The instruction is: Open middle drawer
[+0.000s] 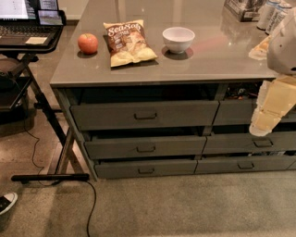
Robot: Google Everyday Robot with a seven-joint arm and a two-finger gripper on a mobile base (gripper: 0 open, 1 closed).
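far left you've got an open laptop (21, 21) on a black metal stand, cut off by the frame edge. a thin black cable (90, 203) snakes over the carpet below it, and the toe of a sneaker (7, 202) pokes in at the bottom corner.

then the counter (203, 60), smooth glossy grey top. on it there's a round red apple (88, 43), a crinkly chip bag (128, 42) lying flat, and a plain white bowl (178, 39). some cans (273, 14) sit at the back right, half out of view.

under the apple-to-bowl stretch is your middle drawer (185, 146). it has a flat matte dark grey front with a little bar handle (146, 149) dead centre, and it's sandwiched between the taller drawer (185, 115) above and the slimmest drawer (175, 167) below. there's a dark gap over it and you can't see inside.

the gripper (260, 128) hangs at the far right, cream-coloured and blocky, in front of the right-hand drawer column and well apart from that handle. can't tell whether it's spread or pressed together, and the arm above it runs off the frame.
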